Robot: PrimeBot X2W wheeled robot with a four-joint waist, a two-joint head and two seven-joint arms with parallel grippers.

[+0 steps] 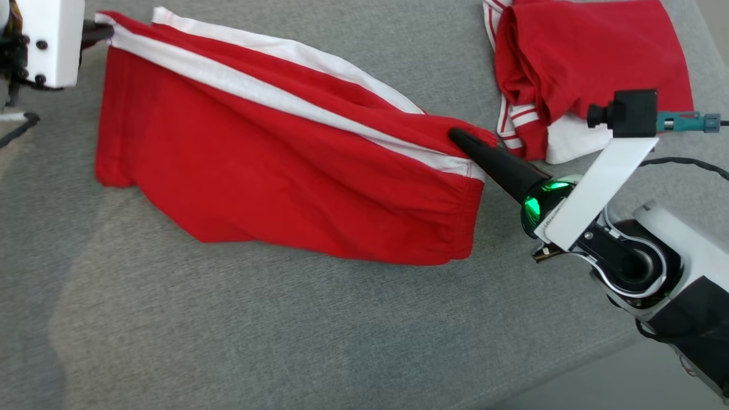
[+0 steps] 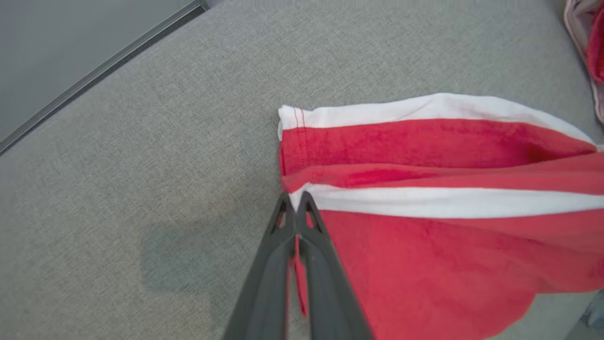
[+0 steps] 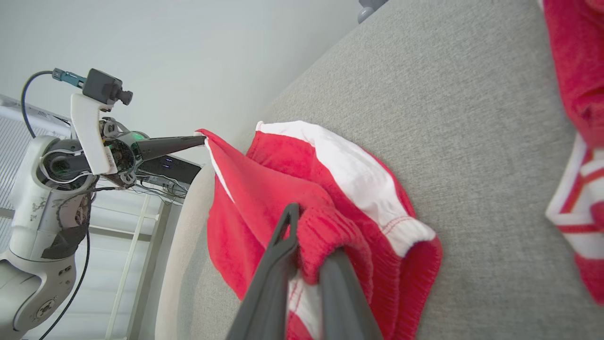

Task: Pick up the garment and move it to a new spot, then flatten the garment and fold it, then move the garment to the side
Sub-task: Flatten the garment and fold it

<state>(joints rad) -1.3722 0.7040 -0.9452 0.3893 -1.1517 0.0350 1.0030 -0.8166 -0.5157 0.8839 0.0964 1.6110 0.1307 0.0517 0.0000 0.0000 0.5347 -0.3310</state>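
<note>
The garment (image 1: 285,171) is a pair of red shorts with white side stripes, stretched between my two grippers over the grey cushioned surface (image 1: 228,341). My left gripper (image 1: 105,31) is shut on one hem corner at the upper left; in the left wrist view its closed fingertips (image 2: 296,198) pinch the white stripe of the garment (image 2: 448,245). My right gripper (image 1: 455,136) is shut on the waistband end at the right. In the right wrist view red cloth (image 3: 264,189) bunches between and over the right gripper (image 3: 309,233), and the left gripper (image 3: 200,139) holds the far corner up.
A second red and white garment (image 1: 592,57) lies crumpled at the upper right, close to my right wrist camera mount (image 1: 632,114); it also shows at the edges (image 2: 592,42) (image 3: 575,94). The surface's front edge runs along the lower right (image 1: 569,370).
</note>
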